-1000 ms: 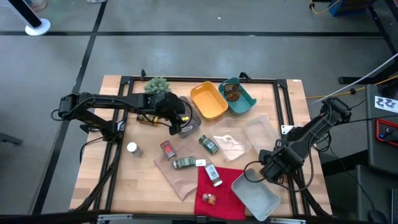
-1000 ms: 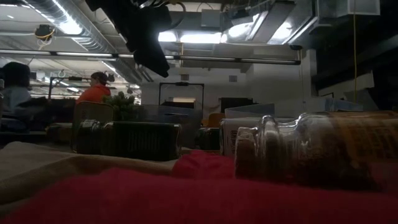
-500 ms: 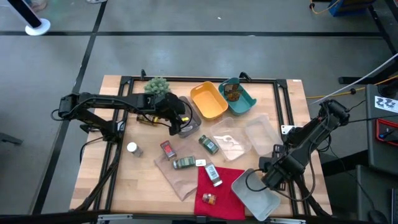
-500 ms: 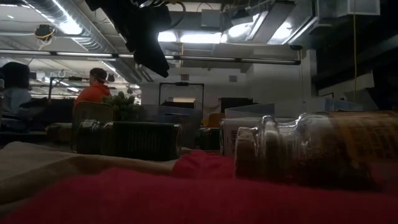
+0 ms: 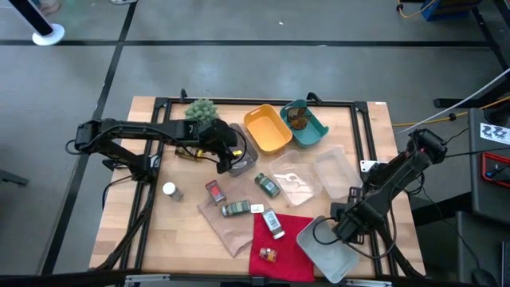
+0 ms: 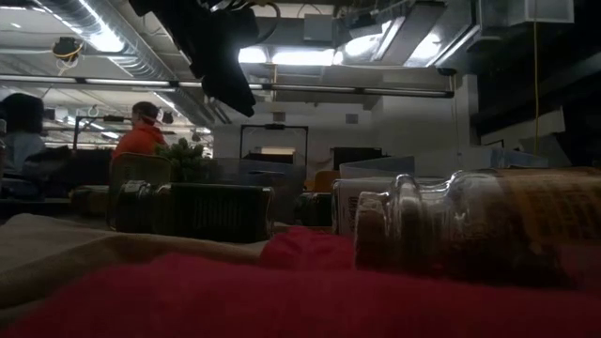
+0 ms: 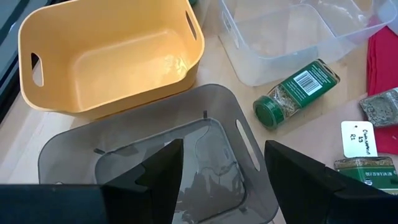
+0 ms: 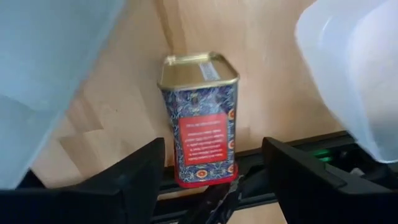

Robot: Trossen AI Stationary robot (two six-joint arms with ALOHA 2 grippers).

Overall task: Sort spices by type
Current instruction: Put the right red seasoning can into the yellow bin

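My right gripper (image 5: pixel 343 225) (image 8: pixel 225 186) is open near the table's near right corner. Its fingers stand on either side of a red and blue boxy tin (image 8: pixel 200 118) that stands upright on the wood, without touching it. My left gripper (image 5: pixel 228 156) (image 7: pixel 224 180) hangs open over a smoky grey tray (image 7: pixel 155 149). Loose spices lie mid-table: a white-capped jar (image 5: pixel 169 190), a red tin (image 5: pixel 214 191), a green-capped jar (image 5: pixel 267 185) (image 7: pixel 295 93), another green one (image 5: pixel 236 209), a jar (image 5: pixel 273 225) and a small brown jar (image 5: pixel 268 255) (image 6: pixel 470 225) on a red cloth (image 5: pixel 283 243).
A yellow tray (image 5: pixel 267 129), a teal tray (image 5: pixel 305 121) with brown contents and two clear trays (image 5: pixel 315 175) sit toward the far side. A pale blue-grey tray (image 5: pixel 331 253) lies beside my right gripper. A spiky green plant (image 5: pixel 201 109) stands far left. A black frame (image 8: pixel 292 149) edges the table.
My right gripper has moved down, closing in on the boxy tin. The left arm has kept still.
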